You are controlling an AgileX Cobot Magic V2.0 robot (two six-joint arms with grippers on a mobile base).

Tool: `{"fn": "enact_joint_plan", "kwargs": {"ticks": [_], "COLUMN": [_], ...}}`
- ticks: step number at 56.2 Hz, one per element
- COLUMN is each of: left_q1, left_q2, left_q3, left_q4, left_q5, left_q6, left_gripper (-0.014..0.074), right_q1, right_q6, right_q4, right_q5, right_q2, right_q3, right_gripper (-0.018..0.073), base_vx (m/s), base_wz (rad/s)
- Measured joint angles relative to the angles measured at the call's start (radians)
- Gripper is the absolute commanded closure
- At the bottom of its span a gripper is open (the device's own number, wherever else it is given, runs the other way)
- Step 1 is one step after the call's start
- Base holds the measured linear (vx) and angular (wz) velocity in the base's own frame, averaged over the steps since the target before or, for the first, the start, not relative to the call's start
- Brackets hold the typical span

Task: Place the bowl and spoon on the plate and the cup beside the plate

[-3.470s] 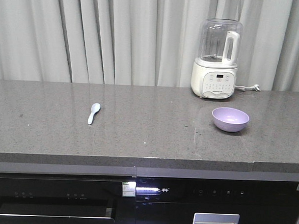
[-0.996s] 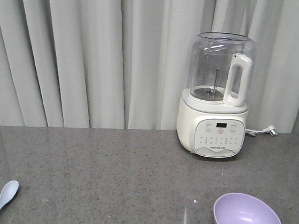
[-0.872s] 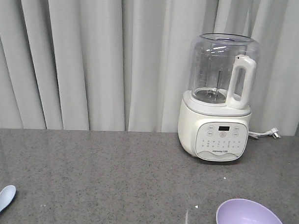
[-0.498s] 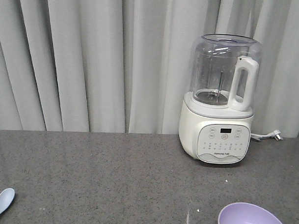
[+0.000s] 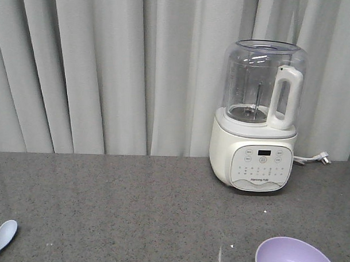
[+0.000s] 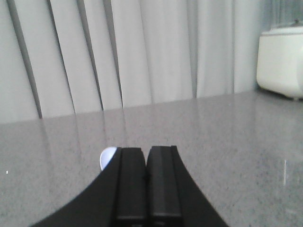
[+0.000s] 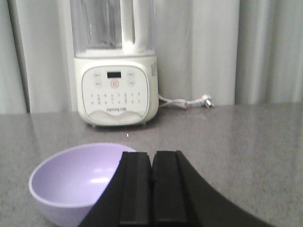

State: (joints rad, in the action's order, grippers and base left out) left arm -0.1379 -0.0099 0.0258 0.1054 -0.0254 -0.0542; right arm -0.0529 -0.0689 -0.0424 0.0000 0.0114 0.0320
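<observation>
The lavender bowl (image 5: pixel 296 259) stands upright on the grey counter at the lower right of the front view, its near side cut off by the frame. In the right wrist view the bowl (image 7: pixel 71 177) sits just left of my right gripper (image 7: pixel 152 153), which is shut and holds nothing. The pale blue spoon (image 5: pixel 3 236) lies at the lower left edge. Only its scoop (image 6: pixel 107 158) peeks out left of my shut, empty left gripper (image 6: pixel 146 149). No plate or cup is in view.
A white blender (image 5: pixel 258 119) with a clear jug stands at the back right of the counter (image 5: pixel 132 204), and its cord and plug (image 5: pixel 316 159) trail to its right. The blender (image 7: pixel 115 66) stands behind the bowl. Grey curtains (image 5: pixel 108 71) hang behind the counter.
The front view has closed in on the counter since the earliest frame and now holds still. The bowl and spoon lie where they were.
</observation>
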Motion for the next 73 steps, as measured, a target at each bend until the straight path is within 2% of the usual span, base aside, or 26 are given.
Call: {"fn": "enact_joint_plan", "kwargs": {"ticks": [6, 10, 15, 19, 27, 32, 41, 51, 57, 62, 70, 73], "left_q1": [0.0, 0.0, 0.0, 0.0, 0.0, 0.0, 0.0, -0.003, -0.003, -0.003, -0.003, -0.003], "left_q2": [0.0, 0.0, 0.005, 0.061, 0.33, 0.532, 0.778, 0.878, 0.888, 0.888, 0.888, 0.888], "left_q3": [-0.018, -0.079, -0.225, -0.368, -0.661, -0.781, -0.834, -0.834, -0.834, -0.834, -0.834, -0.834], "left_q4": [-0.033, -0.089, -0.135, -0.139, -0.099, -0.09, -0.088, -0.088, -0.088, -0.088, -0.088, -0.088], "left_q5": [-0.132, -0.146, -0.102, -0.06, 0.04, 0.111, 0.164, 0.164, 0.143, 0.123, 0.121, 0.118], "left_q6": [-0.004, -0.008, -0.009, 0.002, 0.084, 0.108, 0.113, 0.12, 0.123, 0.127, 0.131, 0.131], "left_gripper": [0.0603, 0.0603, 0.0603, 0.0603, 0.0603, 0.0603, 0.0603, 0.0566, 0.047, 0.0335, 0.009, 0.0018], "right_q1": [0.0, 0.0, 0.0, 0.0, 0.015, 0.02, 0.021, 0.021, 0.021, 0.037, 0.057, 0.057], "right_q6": [0.0, 0.0, 0.014, 0.052, 0.098, 0.1, 0.102, 0.102, 0.106, 0.107, 0.111, 0.111], "right_q4": [0.0, 0.0, 0.0, -0.002, -0.002, 0.002, 0.053, 0.076, 0.076, 0.07, 0.055, 0.053], "right_q5": [-0.13, -0.109, -0.042, 0.0, 0.0, -0.027, -0.023, 0.024, 0.018, 0.0, -0.023, -0.033], "right_q2": [0.0, 0.0, -0.026, -0.109, -0.338, -0.5, -0.712, -0.793, -0.797, -0.797, -0.797, -0.797], "right_q3": [-0.003, -0.06, -0.202, -0.34, -0.542, -0.627, -0.662, -0.661, -0.661, -0.661, -0.661, -0.661], "right_gripper": [0.0568, 0.0568, 0.0568, 0.0568, 0.0568, 0.0568, 0.0568, 0.0538, 0.0444, 0.0298, 0.0005, -0.007], "base_vx": [0.0, 0.0, 0.0, 0.0, 0.0, 0.0, 0.0, 0.0, 0.0, 0.0, 0.0, 0.0], "base_wz": [0.0, 0.0, -0.01, 0.0, 0.0, 0.0, 0.0, 0.0, 0.0, 0.0, 0.0, 0.0]}}
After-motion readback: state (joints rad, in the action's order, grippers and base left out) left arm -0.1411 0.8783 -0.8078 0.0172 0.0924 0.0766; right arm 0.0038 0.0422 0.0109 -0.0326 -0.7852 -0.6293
